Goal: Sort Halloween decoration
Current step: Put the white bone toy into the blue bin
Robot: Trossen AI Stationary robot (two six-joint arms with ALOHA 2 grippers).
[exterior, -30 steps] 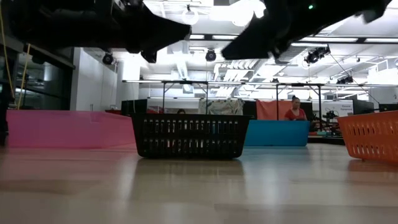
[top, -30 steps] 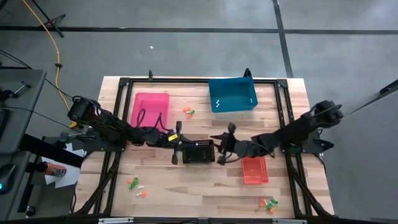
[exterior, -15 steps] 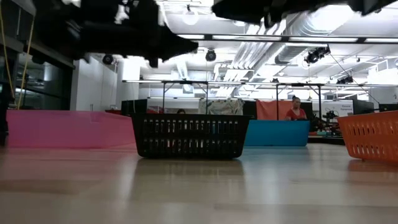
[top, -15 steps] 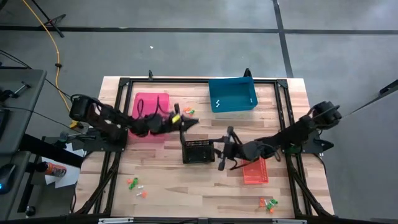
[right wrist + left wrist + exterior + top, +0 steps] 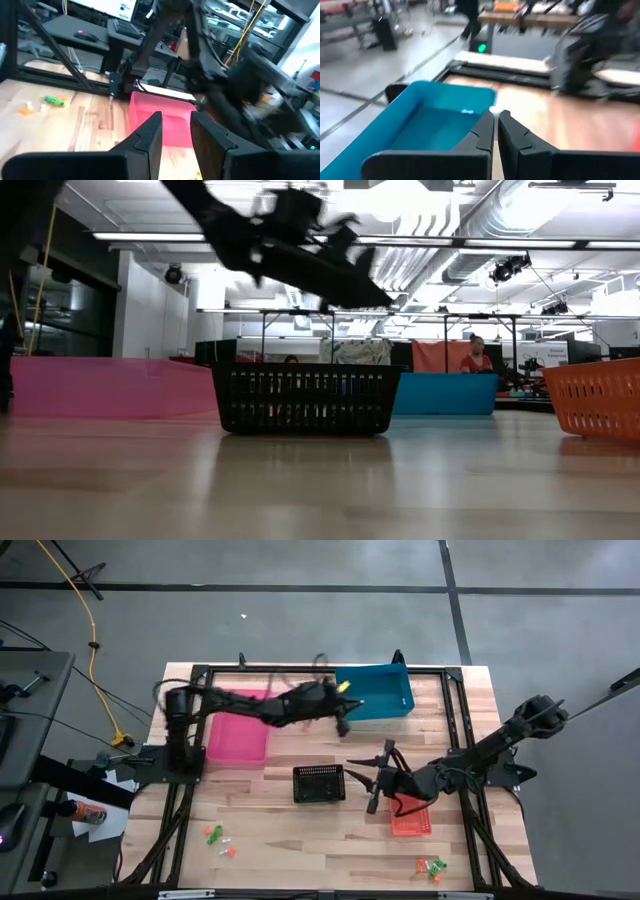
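The left gripper (image 5: 343, 726), jaws together around a tiny white trinket (image 5: 493, 109), hangs by the blue bin (image 5: 375, 692), upper middle. The right gripper (image 5: 374, 783), jaws slightly apart and empty, hovers right of centre beside the black basket (image 5: 319, 783).

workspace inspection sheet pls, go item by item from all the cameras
surface: wooden table in a black frame.
job's things: small orange, green and white trinkets lie loose on the table in three clusters, one at the front left, one at the front right and one at the back between the pink and blue bins; two white pieces lie in the blue bin.
clutter: pink bin, black basket, red basket.
grippers: left tool shut, at the blue bin's left edge; whether it holds anything is not visible. Right tool partly open, beside the black basket, holding nothing visible.
cables: yellow cable on the floor to the left of the table.
surroundings: grey floor; a person far behind the table.
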